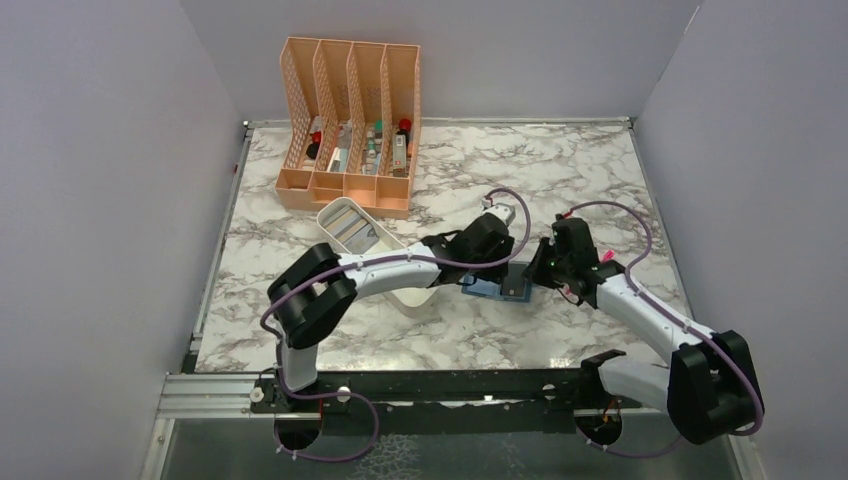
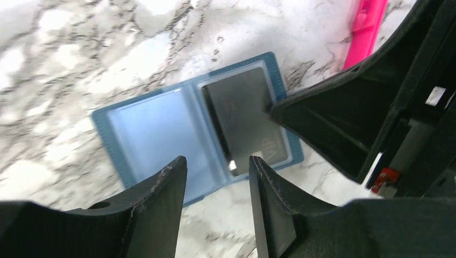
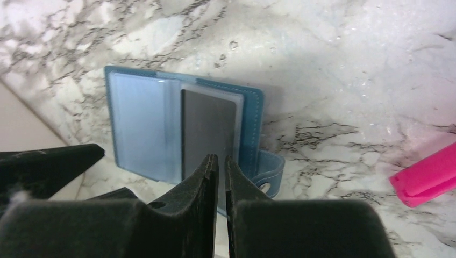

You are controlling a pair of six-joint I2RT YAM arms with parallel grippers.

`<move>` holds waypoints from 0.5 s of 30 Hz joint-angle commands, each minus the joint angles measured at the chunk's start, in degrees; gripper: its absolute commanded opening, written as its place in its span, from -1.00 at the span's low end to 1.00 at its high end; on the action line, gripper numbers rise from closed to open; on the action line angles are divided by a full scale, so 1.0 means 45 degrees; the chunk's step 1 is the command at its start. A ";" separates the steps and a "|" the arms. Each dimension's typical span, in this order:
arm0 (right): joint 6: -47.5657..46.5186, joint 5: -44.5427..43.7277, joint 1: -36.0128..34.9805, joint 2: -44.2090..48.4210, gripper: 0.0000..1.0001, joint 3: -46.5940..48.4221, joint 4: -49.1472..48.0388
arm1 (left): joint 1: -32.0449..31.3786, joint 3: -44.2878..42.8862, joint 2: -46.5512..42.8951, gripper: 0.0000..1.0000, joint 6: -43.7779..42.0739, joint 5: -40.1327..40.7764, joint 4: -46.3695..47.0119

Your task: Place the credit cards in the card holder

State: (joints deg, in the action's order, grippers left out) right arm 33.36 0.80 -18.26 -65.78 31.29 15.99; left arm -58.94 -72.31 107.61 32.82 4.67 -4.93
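The table [image 1: 560,180] is white marble with grey walls around it. At the far left stands a tall peach organizer [image 1: 350,130] with little bottles in it. Nearer is a long white tray [image 1: 355,228]; the flat grey pieces in it may be more cards.

The card holder [image 2: 150,134] lies open and flat, near the middle of the table, between the two arms. It is open so the slots show.

The left gripper [image 2: 216,172] hangs over its far edge, fingers apart and holding nothing, maybe ready to keep it steady. The right gripper [image 3: 221,161] has its fingers almost together, tips against a dark grey credit card [image 3: 208,129]. The card sits in the right-hand slot, so I think the tips are there to push it in.

A small pink thing [image 3: 425,177] lies to the right.
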 commanded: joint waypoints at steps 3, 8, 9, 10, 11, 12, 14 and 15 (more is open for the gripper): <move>-0.0574 0.2123 0.0010 0.0648 -0.66 0.0508 -0.0110 | 0.0674 -0.0475 -0.2334 0.01 -0.2946 0.1481 -0.3559; -0.0637 0.2824 0.0015 0.0711 -0.61 0.0610 -0.0292 | 0.2403 0.0707 -0.4277 0.00 -0.4219 0.0472 -0.4223; -0.0664 0.2883 0.0015 0.0711 -0.60 0.0655 -0.0250 | 0.2703 0.0917 -0.4665 0.00 -0.4894 0.0299 -0.4228; -0.0675 0.2947 0.0015 0.0740 -0.59 0.0729 -0.0208 | 0.2862 0.1200 -0.5038 0.01 -0.5748 0.0436 -0.4236; -0.0703 0.3016 0.0013 0.0786 -0.58 0.0770 -0.0164 | 0.2914 0.1472 -0.5463 0.02 -0.6577 0.0810 -0.4237; -0.0738 0.3069 0.0015 0.0910 -0.56 0.0836 -0.0129 | 0.2930 0.1747 -0.5870 0.04 -0.7318 0.1313 -0.4227; -0.0754 0.3149 0.0015 0.1112 -0.54 0.0897 -0.0064 | 0.3200 0.2179 -0.6506 0.11 -0.8241 0.2007 -0.4240; -0.0769 0.3180 0.0015 0.1208 -0.53 0.0940 -0.0048 | 0.3510 0.2290 -0.6677 0.14 -0.8459 0.2193 -0.4301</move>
State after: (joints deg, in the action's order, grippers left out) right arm 31.09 12.21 -18.26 -62.87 33.12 16.01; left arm -44.47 -65.08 81.97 7.33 9.72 -21.43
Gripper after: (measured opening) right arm 0.225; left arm 0.546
